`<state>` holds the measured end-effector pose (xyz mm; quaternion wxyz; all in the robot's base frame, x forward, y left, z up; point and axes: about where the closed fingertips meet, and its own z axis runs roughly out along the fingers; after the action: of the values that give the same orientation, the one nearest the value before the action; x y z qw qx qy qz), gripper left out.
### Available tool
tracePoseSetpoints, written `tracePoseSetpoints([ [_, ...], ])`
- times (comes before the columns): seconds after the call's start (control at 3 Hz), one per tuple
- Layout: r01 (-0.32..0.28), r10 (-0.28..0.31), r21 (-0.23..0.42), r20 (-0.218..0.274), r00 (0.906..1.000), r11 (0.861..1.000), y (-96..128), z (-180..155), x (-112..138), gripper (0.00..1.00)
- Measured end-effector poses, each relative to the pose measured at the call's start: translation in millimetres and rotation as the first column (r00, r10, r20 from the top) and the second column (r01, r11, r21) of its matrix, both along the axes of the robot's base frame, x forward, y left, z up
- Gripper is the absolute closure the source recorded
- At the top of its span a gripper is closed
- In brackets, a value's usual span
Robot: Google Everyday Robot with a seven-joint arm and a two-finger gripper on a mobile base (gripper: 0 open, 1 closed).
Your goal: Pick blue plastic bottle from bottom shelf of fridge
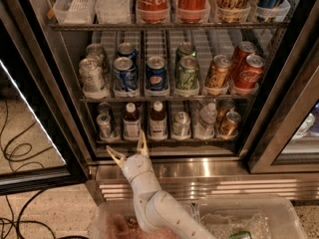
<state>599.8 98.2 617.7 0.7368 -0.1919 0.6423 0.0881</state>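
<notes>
Logged jaws apart, nothing between them. Located gripper (129,151) just below and in front of steel edge of bottom shelf (194,142), fingers angled up toward blue plastic bottle (131,125). Noted bottle upright in 2nd lane from left, untouched, just above and behind fingertips. Judged task early, approach stage only; reach-in, closing on bottle, lift and w/drawal all left to do.

Listed bottom-shelf lane trays, L to R: left silver can (104,125), blue plastic bottle, similar brown bottle (158,122) w/ white cap, mid silver can (181,124), clear water bottle (207,121), gold can (230,124).

Listed shelf above, L to R: silver cans (92,76), Pepsi cans (140,74), green cans (187,73), amber can (218,72), Coca-Cola cans (248,71).

Recorded fridge (209,169) w/ shiny steel base. Recorded clear plastic bins (249,201) on floor in front, beside arm; contents not made out.
</notes>
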Motion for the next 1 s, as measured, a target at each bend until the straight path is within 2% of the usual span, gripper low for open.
tracePoseSetpoints([
  [1.0,0.021,-0.021,-0.005,0.011,0.9997,1.000,-2.2,0.4,9.6,0.26],
])
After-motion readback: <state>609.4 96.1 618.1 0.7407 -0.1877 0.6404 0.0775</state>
